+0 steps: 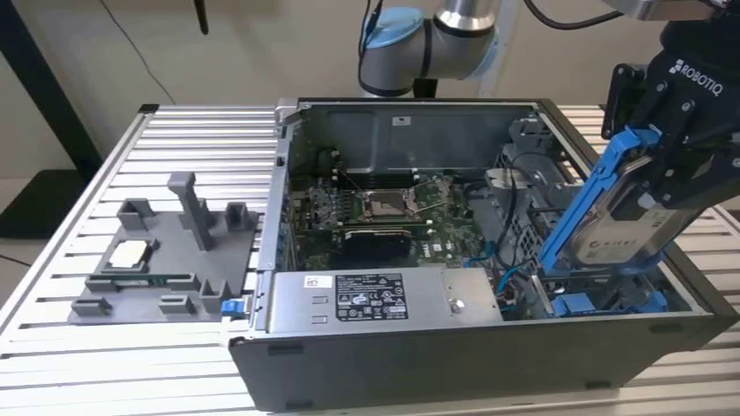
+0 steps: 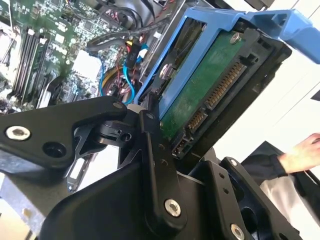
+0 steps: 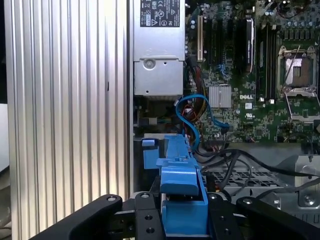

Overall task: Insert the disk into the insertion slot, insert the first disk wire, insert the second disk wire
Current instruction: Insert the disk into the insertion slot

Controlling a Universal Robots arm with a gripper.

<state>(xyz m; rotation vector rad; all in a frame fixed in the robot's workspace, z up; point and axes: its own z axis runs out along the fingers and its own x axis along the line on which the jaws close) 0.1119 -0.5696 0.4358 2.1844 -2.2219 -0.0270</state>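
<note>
My gripper (image 1: 665,169) is shut on the disk (image 1: 625,217), a silver drive with a white label in a bright blue carrier. The disk is steeply tilted over the open computer case's corner at the exterior view's right. Its lower end hangs just above the insertion slot (image 1: 578,303), a grey bay with blue clips. The second wrist view shows the disk's green board and connectors (image 2: 200,85) beside a black finger (image 2: 156,150). In the first wrist view the blue carrier (image 3: 182,185) sits between my fingers. A loose blue wire (image 3: 192,112) loops beside the bay.
The grey power-supply box (image 1: 382,295) lies along the case's front, with the motherboard (image 1: 393,204) behind it. A grey fixture tray with posts (image 1: 162,260) stands on the slatted table (image 1: 69,347) at the exterior view's left. A person's hand (image 2: 305,150) appears beyond the case.
</note>
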